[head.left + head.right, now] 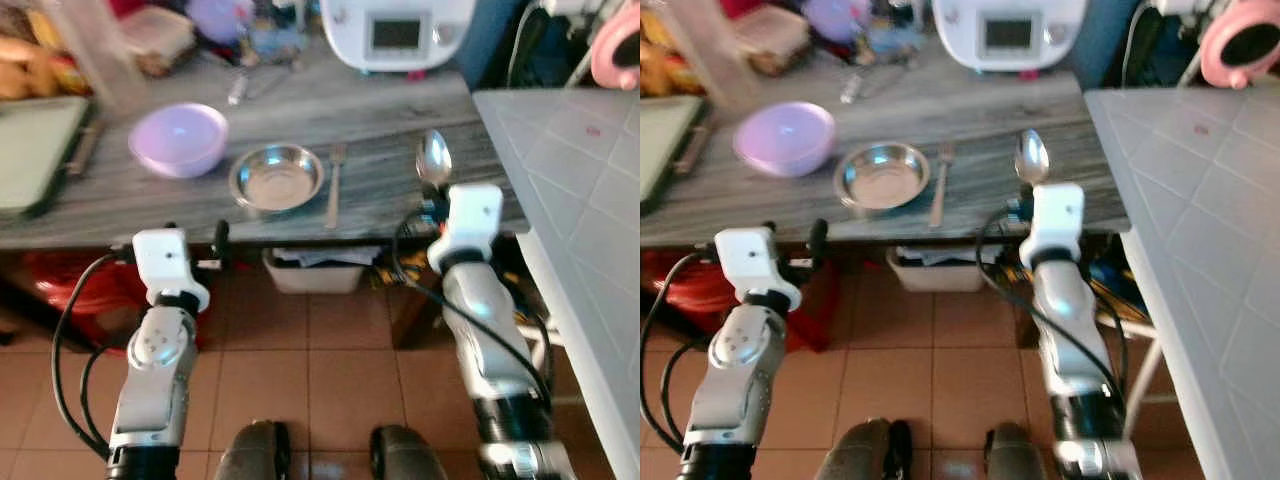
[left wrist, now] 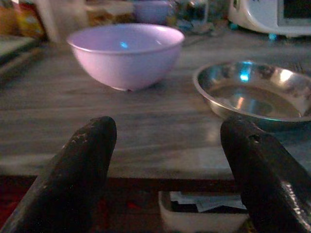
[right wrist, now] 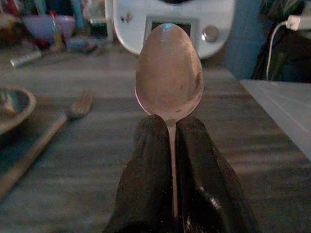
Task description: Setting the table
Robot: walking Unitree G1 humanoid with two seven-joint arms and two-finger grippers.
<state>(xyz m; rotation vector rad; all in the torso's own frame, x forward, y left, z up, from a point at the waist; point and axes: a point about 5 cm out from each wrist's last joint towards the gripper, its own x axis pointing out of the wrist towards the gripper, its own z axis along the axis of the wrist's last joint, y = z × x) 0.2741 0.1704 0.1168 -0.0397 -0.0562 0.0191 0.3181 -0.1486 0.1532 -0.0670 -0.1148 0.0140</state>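
A steel spoon [image 1: 433,158] sticks up with its bowl forward from my right gripper [image 3: 171,133], which is shut on its handle at the near edge of the grey wooden table [image 1: 380,120]. A fork [image 1: 334,187] lies just right of a steel bowl [image 1: 277,177], and a lilac plastic bowl [image 1: 178,138] stands to the left of that. My left gripper [image 2: 167,141] hangs open at the table's near edge, in front of the two bowls, with nothing between its fingers [image 2: 82,165].
A white kitchen appliance [image 1: 397,32] stands at the back of the table among clutter. A green tray [image 1: 35,150] lies at the left. A white tiled counter [image 1: 580,190] borders the right. Under the table sit a white bin [image 1: 315,270] and something red [image 1: 70,290].
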